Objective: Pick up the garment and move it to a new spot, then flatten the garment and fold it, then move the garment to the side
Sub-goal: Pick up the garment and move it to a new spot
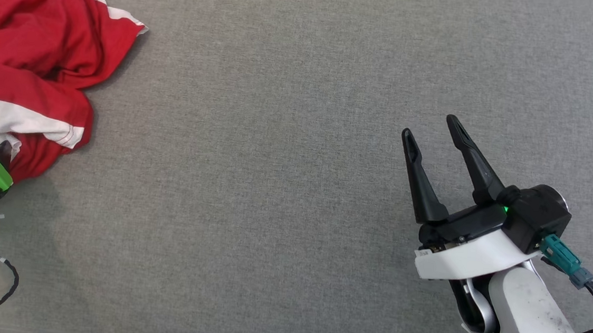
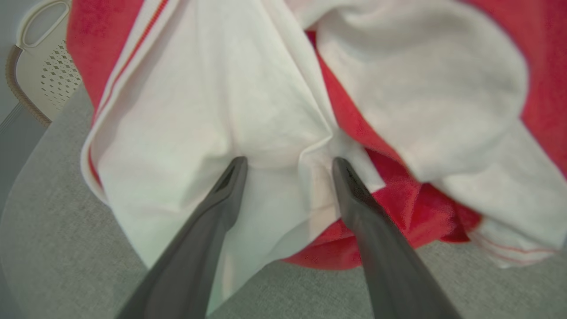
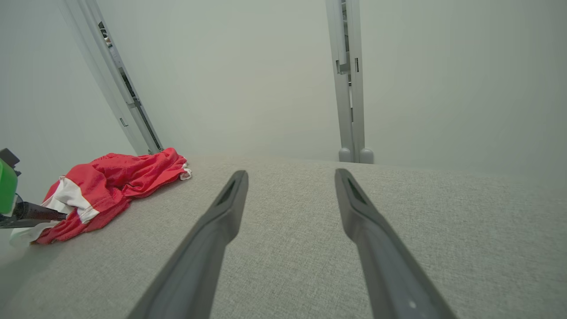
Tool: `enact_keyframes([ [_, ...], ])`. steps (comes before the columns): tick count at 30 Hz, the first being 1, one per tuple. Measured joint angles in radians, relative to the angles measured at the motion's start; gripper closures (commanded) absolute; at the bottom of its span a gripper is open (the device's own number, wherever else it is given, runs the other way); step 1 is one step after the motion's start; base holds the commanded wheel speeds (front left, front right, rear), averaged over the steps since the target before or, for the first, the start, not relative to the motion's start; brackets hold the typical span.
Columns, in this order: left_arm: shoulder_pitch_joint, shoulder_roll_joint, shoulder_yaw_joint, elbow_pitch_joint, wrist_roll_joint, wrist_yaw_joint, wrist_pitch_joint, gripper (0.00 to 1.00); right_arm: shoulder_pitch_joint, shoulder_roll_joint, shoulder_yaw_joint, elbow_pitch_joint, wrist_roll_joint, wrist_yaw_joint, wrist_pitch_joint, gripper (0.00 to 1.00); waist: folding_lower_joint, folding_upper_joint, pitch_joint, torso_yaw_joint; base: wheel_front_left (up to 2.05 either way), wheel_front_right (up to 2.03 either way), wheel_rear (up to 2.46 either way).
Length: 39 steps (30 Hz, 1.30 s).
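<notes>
One wide grey table (image 1: 293, 214) carries everything. The red-and-white garment (image 1: 30, 50) lies crumpled at its left side. My left claw (image 2: 289, 161) hangs spread over a white fold there. I judge I should drive in deep and pinch a thick ridge, not a loose hem. My right claw (image 1: 429, 126) hovers spread, well apart, holding nothing.

Blk R gripper (image 1: 429, 125), white arm (image 1: 538, 323)

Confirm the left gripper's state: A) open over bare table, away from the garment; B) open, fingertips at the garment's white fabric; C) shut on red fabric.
B: the left wrist view shows the left gripper open, both fingertips at the white part of the garment.
</notes>
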Motion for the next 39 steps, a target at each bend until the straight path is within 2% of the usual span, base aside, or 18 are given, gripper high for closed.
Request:
enact_keyframes([
  [3, -0.017, 0.001, -0.003, 0.028, -0.004, -0.012, -0.013, 0.00, -0.001, 0.000, -0.003, 0.000, 0.000, 0.000, 0.000, 0.00, 0.0000, 0.0000, 0.014, -0.016, 0.00, 0.00, 0.00],
  [4, -0.018, 0.001, -0.006, 0.033, -0.005, -0.017, -0.024, 0.23, -0.001, 0.001, -0.004, 0.001, 0.000, 0.000, 0.000, 0.00, 0.0000, 0.0000, 0.017, -0.019, 0.00, 0.00, 0.00],
  [5, -0.019, 0.002, -0.009, 0.039, -0.006, -0.019, -0.036, 0.71, -0.002, 0.002, -0.003, 0.002, 0.000, 0.000, 0.000, 0.00, 0.0000, 0.0000, 0.018, -0.021, 0.00, 0.00, 0.00],
  [6, -0.021, 0.002, -0.012, 0.044, -0.006, -0.023, -0.041, 1.00, -0.002, 0.002, -0.003, 0.003, 0.000, 0.000, 0.000, 0.00, 0.0000, 0.0000, 0.018, -0.021, 0.00, 0.00, 0.00],
  [16, -0.027, 0.025, -0.078, 0.068, -0.002, -0.039, -0.114, 1.00, 0.005, 0.010, 0.004, 0.019, 0.001, 0.000, 0.000, 0.00, -0.0001, 0.0000, -0.034, -0.007, 0.00, 0.00, 0.00],
  [23, -0.025, 0.081, -0.179, -0.046, -0.002, -0.040, -0.194, 1.00, 0.038, 0.029, 0.010, 0.030, 0.012, 0.000, 0.000, 0.00, -0.0001, 0.0000, -0.109, -0.004, 0.00, 0.00, 0.00],
  [28, -0.025, 0.112, -0.286, -0.203, -0.021, -0.040, -0.213, 1.00, 0.072, 0.040, 0.007, 0.038, 0.019, 0.000, 0.000, 0.00, -0.0001, 0.0000, -0.172, -0.007, 0.00, 0.00, 0.00],
  [32, -0.024, 0.126, -0.366, -0.388, -0.072, -0.040, -0.206, 1.00, 0.092, 0.055, 0.002, 0.035, 0.019, 0.000, 0.000, 0.00, -0.0001, 0.0000, -0.225, -0.015, 0.00, 0.00, 0.00],
  [39, 0.014, 0.127, -0.411, -0.719, -0.087, -0.026, -0.165, 1.00, 0.103, 0.068, -0.009, 0.026, 0.020, 0.000, 0.000, 0.00, -0.0001, 0.0000, -0.269, -0.074, 0.00, 0.00, 0.00],
])
